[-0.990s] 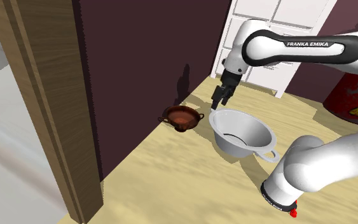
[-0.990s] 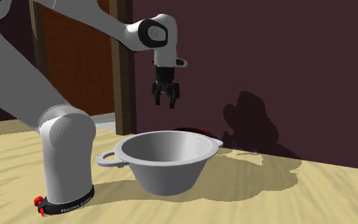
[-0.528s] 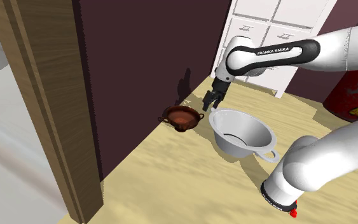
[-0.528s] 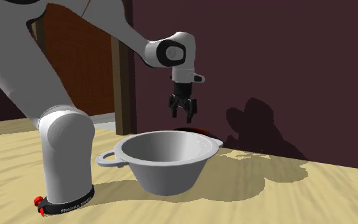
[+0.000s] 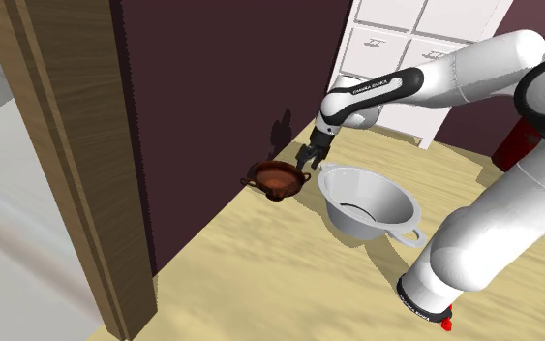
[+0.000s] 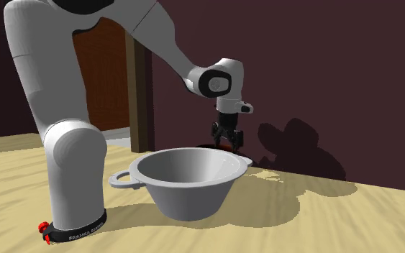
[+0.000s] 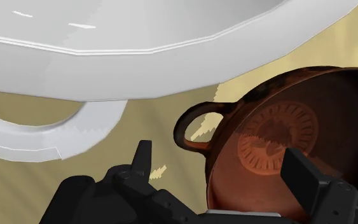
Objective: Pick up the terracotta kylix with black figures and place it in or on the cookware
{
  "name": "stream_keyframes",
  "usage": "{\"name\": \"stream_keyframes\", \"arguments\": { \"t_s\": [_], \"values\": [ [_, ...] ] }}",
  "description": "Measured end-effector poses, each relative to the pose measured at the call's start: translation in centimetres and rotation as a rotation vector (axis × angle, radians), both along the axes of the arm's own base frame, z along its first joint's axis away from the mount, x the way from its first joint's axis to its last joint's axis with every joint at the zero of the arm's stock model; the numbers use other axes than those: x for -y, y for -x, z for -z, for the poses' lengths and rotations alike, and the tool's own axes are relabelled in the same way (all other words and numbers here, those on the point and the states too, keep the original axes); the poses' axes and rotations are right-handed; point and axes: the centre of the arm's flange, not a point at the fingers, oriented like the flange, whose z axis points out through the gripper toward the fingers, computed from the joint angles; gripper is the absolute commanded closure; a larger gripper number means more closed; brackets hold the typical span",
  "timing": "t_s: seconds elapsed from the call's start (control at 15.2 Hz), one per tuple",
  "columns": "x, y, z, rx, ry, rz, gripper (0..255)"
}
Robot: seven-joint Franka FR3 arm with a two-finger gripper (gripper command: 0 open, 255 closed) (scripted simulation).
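The gripper (image 5: pixel 306 158) hovers, fingers apart, empty. In the shoulder view the terracotta kylix (image 5: pixel 278 178) lies near, at its eight o'clock.

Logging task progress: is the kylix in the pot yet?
Out: the kylix stands upright beside the pot, apart from it, with the open gripper above it.

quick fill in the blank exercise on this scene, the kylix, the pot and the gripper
1. The gripper hangs over the rim of the kylix with its fingers ____.
2. The kylix stands on the wooden surface between the white pot and the dark ____.
3. The white pot has ____ loop handles.

Missing words: open; wall; two.
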Motion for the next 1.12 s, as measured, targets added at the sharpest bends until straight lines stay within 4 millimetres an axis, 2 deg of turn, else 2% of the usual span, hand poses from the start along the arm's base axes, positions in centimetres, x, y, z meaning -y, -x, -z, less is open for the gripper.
{"name": "stream_keyframes", "arguments": {
  "t_s": [0.53, 0.92, 0.99, 1.12],
  "values": [
    [-0.5, -0.8, 3.9, 0.006, -0.002, 0.003, 0],
    [-0.5, -0.8, 4.2, 0.007, -0.001, 0.002, 0],
    [-0.5, -0.8, 4.2, 0.007, -0.001, 0.002, 255],
    [-0.4, -0.8, 4.4, 0.006, -0.002, 0.004, 255]
  ]
}}
